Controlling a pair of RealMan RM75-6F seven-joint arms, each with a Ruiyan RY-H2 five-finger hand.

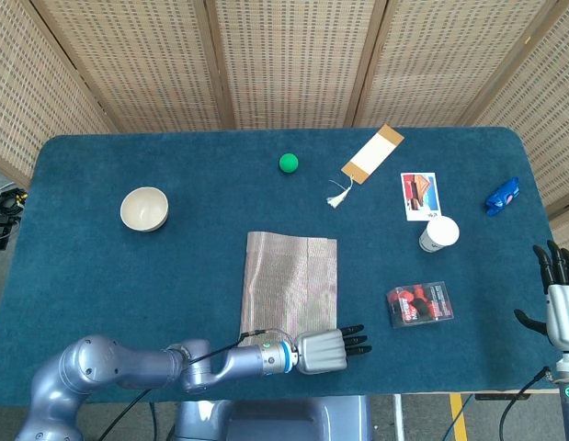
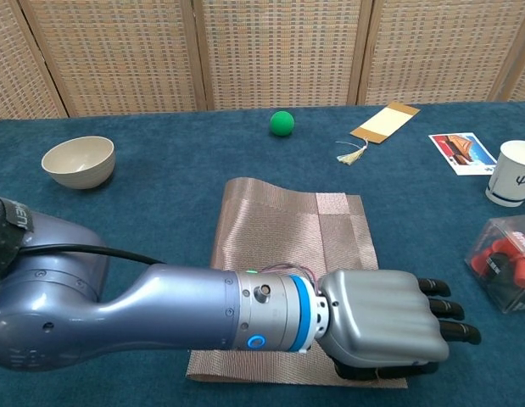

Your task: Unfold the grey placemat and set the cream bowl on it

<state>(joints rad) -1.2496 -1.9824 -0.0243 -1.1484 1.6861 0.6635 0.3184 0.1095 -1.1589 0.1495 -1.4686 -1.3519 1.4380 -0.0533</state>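
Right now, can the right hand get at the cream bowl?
Probably not. The right hand sits at the table's far right edge, while the cream bowl lies far left, with the placemat and left hand between.

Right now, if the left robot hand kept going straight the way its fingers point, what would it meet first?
Probably the clear box of red pieces. The left robot hand points right along the table's near edge; the box may sit slightly beyond that line, leaving only bare cloth.

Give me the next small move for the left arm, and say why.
Probably close the left robot hand on the placemat's near right corner, then lift and swing it left. The mat is folded, the hand rests flat over that corner, and the bowl sits far off to the left, so unfolding comes first.
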